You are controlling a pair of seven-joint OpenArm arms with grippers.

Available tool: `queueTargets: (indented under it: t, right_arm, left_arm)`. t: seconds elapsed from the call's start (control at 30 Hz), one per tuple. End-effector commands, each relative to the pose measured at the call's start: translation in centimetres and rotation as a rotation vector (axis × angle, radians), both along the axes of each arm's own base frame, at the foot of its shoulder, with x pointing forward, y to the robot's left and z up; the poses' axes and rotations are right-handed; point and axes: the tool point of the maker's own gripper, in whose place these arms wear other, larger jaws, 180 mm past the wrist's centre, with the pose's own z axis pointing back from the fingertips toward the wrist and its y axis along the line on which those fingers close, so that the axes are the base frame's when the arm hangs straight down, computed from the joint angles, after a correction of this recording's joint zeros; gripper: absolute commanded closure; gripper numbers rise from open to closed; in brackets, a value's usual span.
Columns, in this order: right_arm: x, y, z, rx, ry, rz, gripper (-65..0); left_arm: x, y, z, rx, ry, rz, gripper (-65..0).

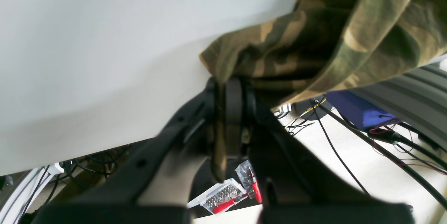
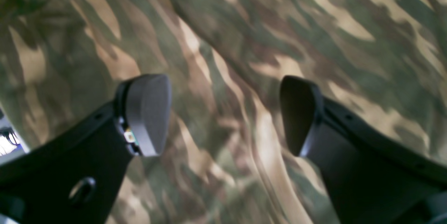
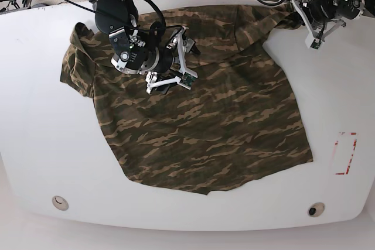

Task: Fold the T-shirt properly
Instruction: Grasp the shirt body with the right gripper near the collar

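I judge this an early step: spreading and getting hold before the first fold. My left claw (image 1: 228, 112) is clamped tight on a bunched edge of the T-shirt (image 3: 199, 115), apparently a sleeve, at the far corner of the tabletop (image 3: 35, 144). My right claw (image 2: 223, 116) hangs with its jaws wide, holding nothing, just over the cloth near the collar end. Next I think it needs to drop and pinch fabric directly beneath it, so both claws can lift together. The shirt lies mostly flat under and ahead of the right claw, camouflage in olive, brown and tan, its sleeves rumpled and its hem uneven.
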Motion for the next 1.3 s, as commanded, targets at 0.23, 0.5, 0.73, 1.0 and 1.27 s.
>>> queueTargets:
  t: [0.23,0.5,0.73,1.0,1.27]
  right_arm:
    - [1.1,0.1,-0.7,-0.004,-0.027,0.004,-45.5]
    - [1.3,0.1,-0.7,-0.01,-0.034,0.005,-20.9]
    - [1.1,0.1,-0.7,-0.011,-0.033,0.005,-9.5]
    - [0.7,0.0,-0.3,-0.011,-0.048,0.006,0.0]
    - [-1.3,0.8,2.9,0.025,-0.123,0.026,0.0]
  left_arm:
    - [0.4,0.3,0.5,0.009,-0.024,-0.002,-0.6]
    - [0.4,0.3,0.5,0.009,-0.024,-0.002,-0.6]
    - [0.9,0.4,0.7,0.01,-0.035,-0.002,-0.6]
    - [1.8,0.4,1.1,0.011,-0.058,-0.002,-0.6]
    - [2.0,0.4,1.1,0.013,-0.061,-0.003,-0.6]
